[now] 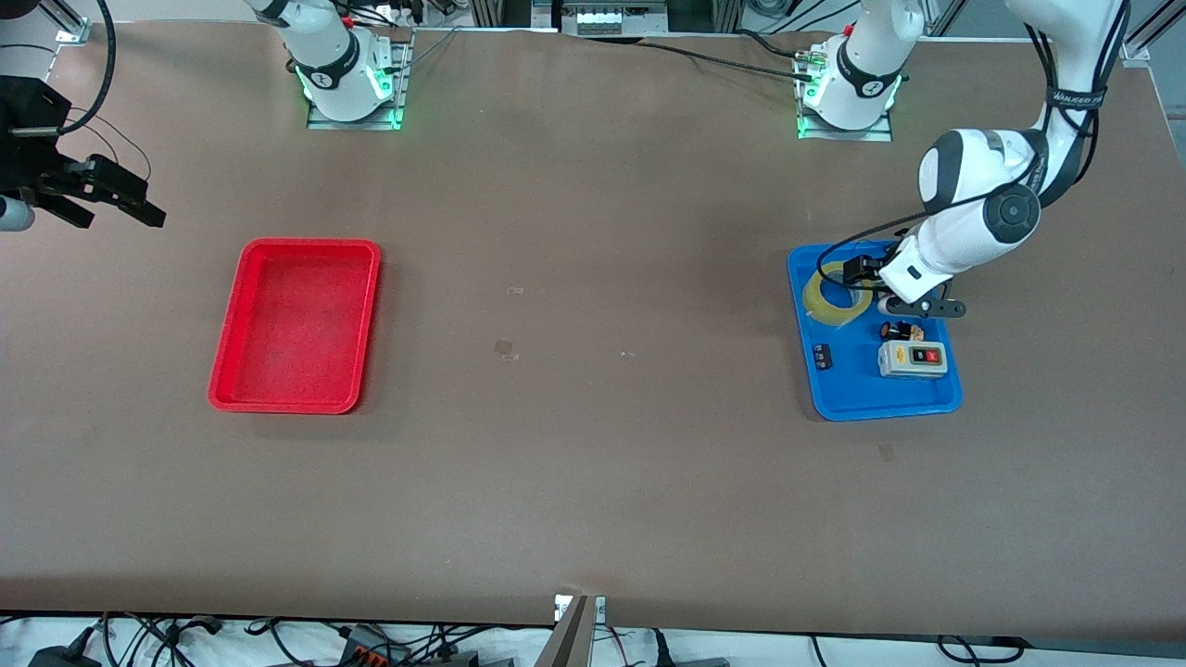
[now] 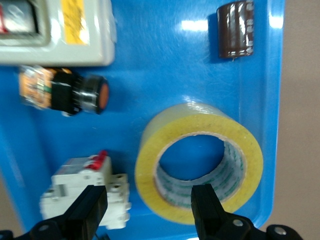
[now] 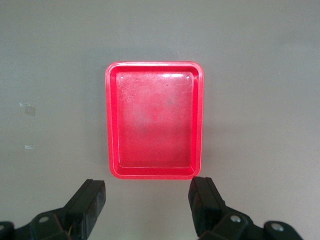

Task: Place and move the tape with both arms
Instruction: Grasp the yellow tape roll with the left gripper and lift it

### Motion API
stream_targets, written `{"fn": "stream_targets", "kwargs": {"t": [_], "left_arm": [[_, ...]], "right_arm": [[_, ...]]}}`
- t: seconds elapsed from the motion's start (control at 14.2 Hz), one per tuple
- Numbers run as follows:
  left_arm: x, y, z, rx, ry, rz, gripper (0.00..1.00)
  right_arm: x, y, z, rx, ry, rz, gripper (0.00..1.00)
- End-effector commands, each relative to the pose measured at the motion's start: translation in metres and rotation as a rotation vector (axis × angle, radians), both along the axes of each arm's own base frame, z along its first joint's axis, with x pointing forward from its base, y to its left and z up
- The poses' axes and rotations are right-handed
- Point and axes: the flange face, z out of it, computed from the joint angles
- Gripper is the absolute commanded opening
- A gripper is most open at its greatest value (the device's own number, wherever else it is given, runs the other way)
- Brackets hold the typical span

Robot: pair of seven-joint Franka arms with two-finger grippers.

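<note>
The tape (image 1: 827, 303), a yellowish ring, lies flat in the blue tray (image 1: 862, 396) at the left arm's end of the table. My left gripper (image 1: 858, 272) is open just above it. In the left wrist view one finger (image 2: 207, 210) is over the ring's wall at the hole's edge. The other finger (image 2: 90, 210) is over a white circuit breaker (image 2: 85, 192) beside the tape (image 2: 200, 125). The left gripper (image 2: 149, 214) holds nothing. My right gripper (image 1: 111, 195) is open and empty, up in the air over the table's right-arm end; it (image 3: 147, 207) looks down on the red tray.
The blue tray (image 2: 165, 65) also holds a white-grey switch box (image 1: 913, 358), a black and orange push button (image 2: 75, 92) and a dark capacitor (image 2: 235, 30). An empty red tray (image 1: 310, 245) sits toward the right arm's end.
</note>
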Motion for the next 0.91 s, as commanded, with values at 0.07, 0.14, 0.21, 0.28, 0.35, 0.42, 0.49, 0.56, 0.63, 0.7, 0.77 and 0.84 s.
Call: {"fn": "stream_targets", "kwargs": {"t": [0.07,0.14,0.21,0.28,0.35,0.42,0.49,0.56,0.63,0.7,0.77,0.84], "left_arm": [[0.005,0.002,-0.008,-0.031,0.004,0.029,0.61],[0.006,0.003,-0.012,-0.032,0.013,0.025,0.45],[0.010,0.003,-0.012,-0.033,0.014,0.026,0.24],[0.010,0.003,-0.011,-0.033,0.017,0.026,0.07],[0.013,0.003,-0.008,-0.037,0.021,0.018,0.00],[0.021,0.003,0.001,-0.043,0.028,0.010,0.00],[0.033,0.001,0.014,-0.049,0.058,-0.003,0.00],[0.047,0.001,0.034,-0.060,0.095,-0.010,0.00],[0.063,-0.001,0.057,-0.073,0.159,-0.018,0.00],[0.078,-0.005,0.074,-0.083,0.212,-0.027,0.00],[0.093,-0.015,0.086,-0.080,0.249,-0.015,0.00],[0.100,-0.030,0.086,-0.065,0.275,0.024,0.00]], "right_arm": [[-0.001,0.004,0.005,-0.011,-0.004,0.020,1.00],[-0.001,0.004,0.004,-0.011,-0.004,0.019,1.00],[0.000,0.004,0.005,-0.011,-0.006,0.020,1.00],[-0.001,0.004,0.004,-0.010,-0.001,0.020,1.00],[-0.001,0.004,0.005,-0.010,-0.003,0.020,1.00],[-0.001,0.005,0.005,-0.009,-0.003,0.020,1.00],[-0.001,0.005,0.004,-0.009,0.002,0.020,1.00],[-0.001,0.005,0.005,-0.009,0.000,0.020,1.00],[-0.001,0.004,0.007,-0.004,-0.005,0.018,1.00],[0.000,0.004,0.013,-0.002,-0.017,0.016,1.00],[0.000,0.004,0.014,0.001,-0.020,0.018,1.00],[0.000,0.006,0.014,0.001,-0.020,0.021,1.00]]}}
